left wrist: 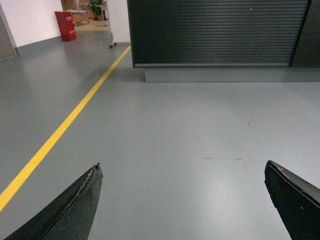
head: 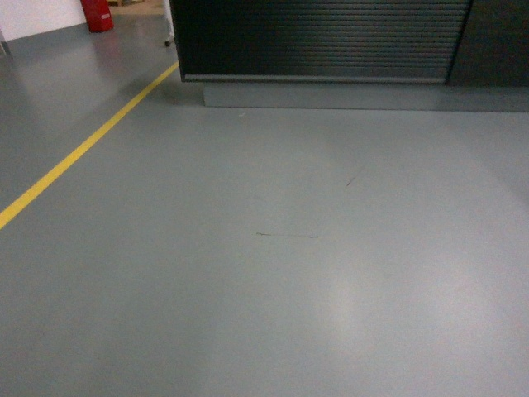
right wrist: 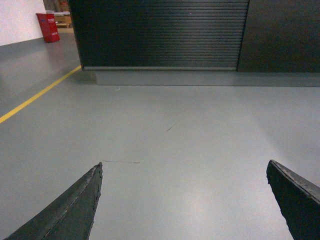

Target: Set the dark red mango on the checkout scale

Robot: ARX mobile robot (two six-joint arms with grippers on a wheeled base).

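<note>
Two grippers hang over bare grey floor [head: 273, 273], each spread wide with nothing between its fingers: the left gripper [left wrist: 184, 172] and the right gripper [right wrist: 185, 172] show only dark fingertips at the lower corners of their wrist views. Ahead of both stands the checkout [head: 318, 37], its ribbed dark front on a grey plinth. Left of the checkout runs a yellow line [head: 83, 149], and beyond it a red bin [head: 97, 14]. Neither mango nor scale is in view.

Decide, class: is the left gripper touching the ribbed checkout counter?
Apart. The left wrist view shows bare grey floor between the open left gripper and the checkout counter.
</note>
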